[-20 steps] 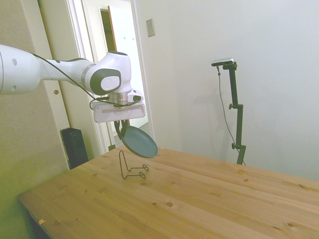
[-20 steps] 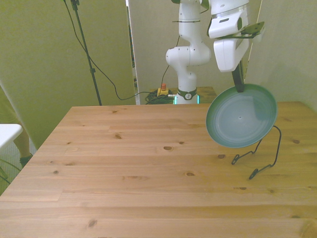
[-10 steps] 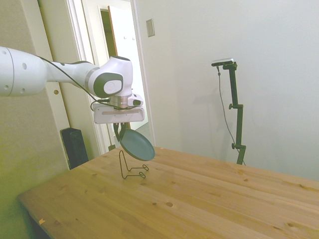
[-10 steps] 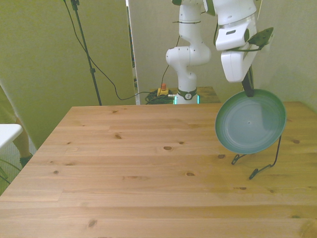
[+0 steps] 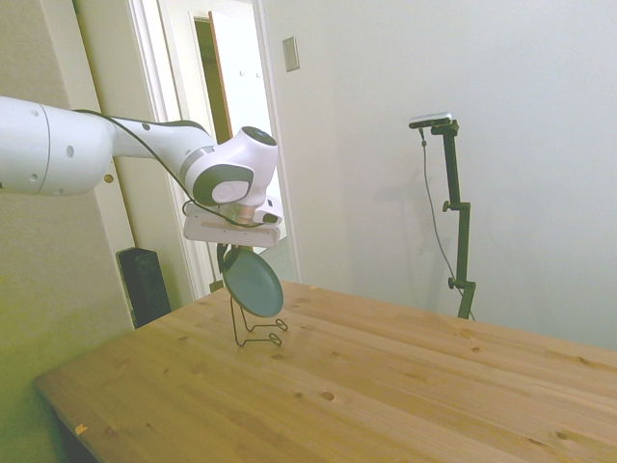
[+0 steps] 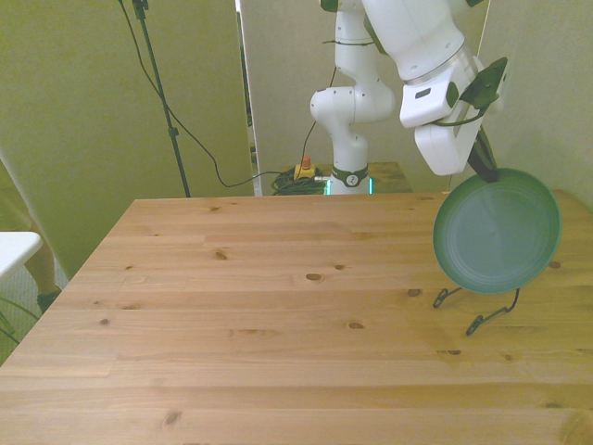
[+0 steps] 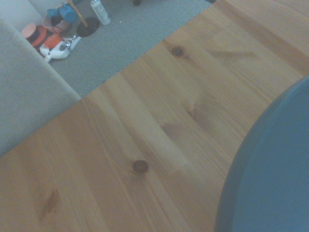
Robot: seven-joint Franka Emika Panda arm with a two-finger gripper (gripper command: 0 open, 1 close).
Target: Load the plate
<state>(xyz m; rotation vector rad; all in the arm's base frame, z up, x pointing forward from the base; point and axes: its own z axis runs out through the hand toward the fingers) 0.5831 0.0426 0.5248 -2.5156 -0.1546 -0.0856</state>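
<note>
Gripper (image 6: 485,170) is clamped on the top rim of the plate (image 6: 498,232), which hangs near-vertical, face toward the front camera, just above the wire rack (image 6: 496,306) near the table's (image 6: 232,306) right edge in the front view; can't tell if it touches the wire. Side view agrees: plate (image 5: 253,282) over rack (image 5: 253,330). Looks rigid, smooth, likely ceramic: breakable, slippery at the rim, moderate weight. An edge pinch is the only usable hold; expect it to pivot in the grip.
</note>
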